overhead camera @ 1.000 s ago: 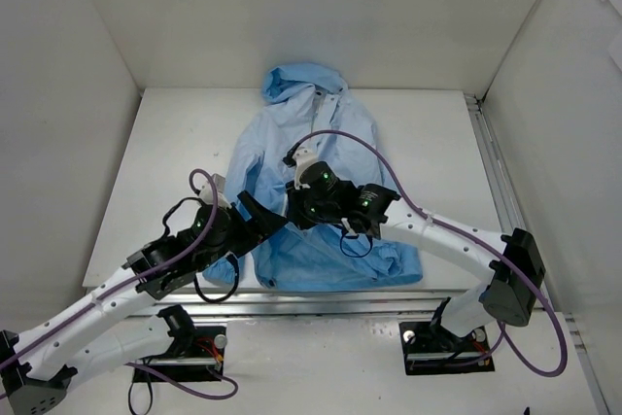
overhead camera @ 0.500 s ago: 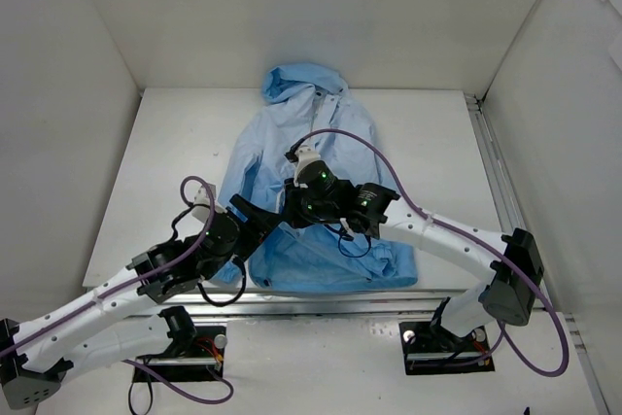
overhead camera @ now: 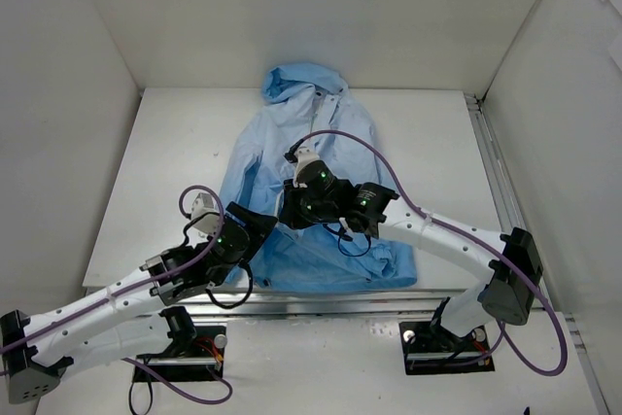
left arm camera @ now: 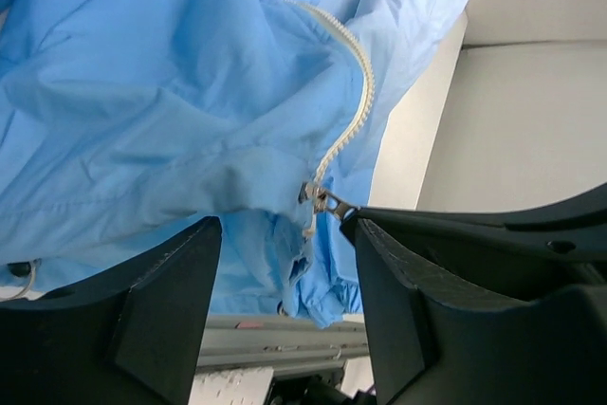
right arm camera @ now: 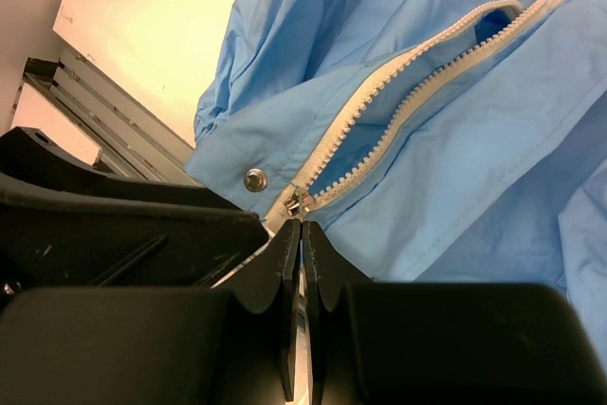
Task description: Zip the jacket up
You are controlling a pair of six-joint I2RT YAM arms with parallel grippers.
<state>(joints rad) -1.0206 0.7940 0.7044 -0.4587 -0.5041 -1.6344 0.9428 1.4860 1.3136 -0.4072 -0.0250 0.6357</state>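
Note:
The light-blue jacket (overhead camera: 303,133) lies flat on the white table (overhead camera: 165,162), hood at the far end. Its white zipper strip (right arm camera: 417,64) is open above the slider (right arm camera: 300,200), which sits near the hem beside a metal snap (right arm camera: 254,178). My right gripper (right arm camera: 302,225) is shut on the slider's pull tab; in the top view it (overhead camera: 289,213) is over the lower front. My left gripper (left arm camera: 287,234) is open, its fingers either side of the bunched hem (left arm camera: 285,263) just below the slider (left arm camera: 318,198). In the top view it (overhead camera: 264,230) is close beside the right gripper.
The table's near edge with its metal rail (overhead camera: 321,298) runs just below the jacket's hem. White walls (overhead camera: 58,123) enclose the table on three sides. Purple cables (overhead camera: 369,148) loop over both arms.
My left arm has moved only a little, bringing its open gripper slightly lower by the hem under the slider. The right gripper has barely moved and stays shut.

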